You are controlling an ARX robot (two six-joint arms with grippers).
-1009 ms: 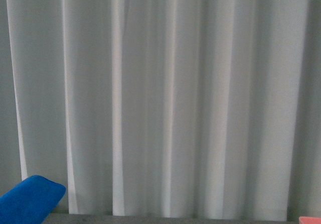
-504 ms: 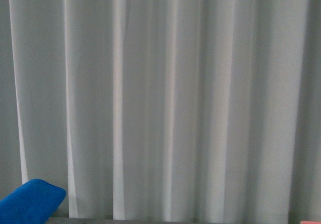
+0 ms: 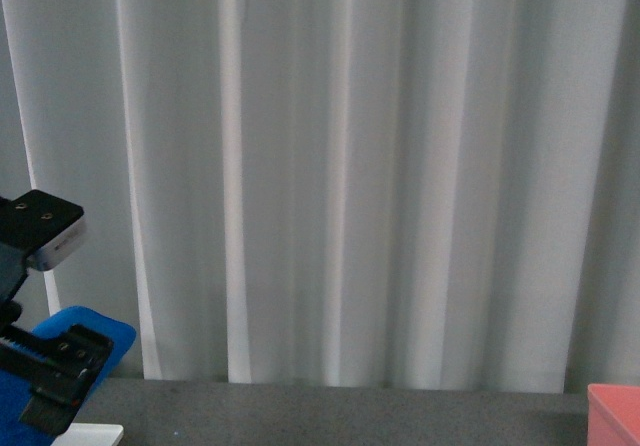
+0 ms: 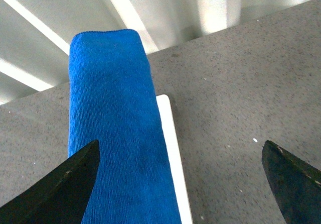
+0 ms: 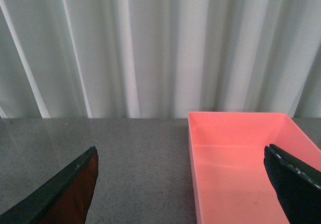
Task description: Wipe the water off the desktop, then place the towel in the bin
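Rising as a folded blue band at the left of the desktop (image 4: 241, 83), the towel (image 4: 113, 128) is seen above a white flat base (image 4: 170, 128). The left gripper (image 4: 179, 148) is held near it, fingers spread wide, nothing gripped. The right gripper (image 5: 180, 151) is likewise spread wide, faced toward the bin (image 5: 241, 128) at the desktop's right. A pale curtain (image 3: 350, 166) is hung behind.
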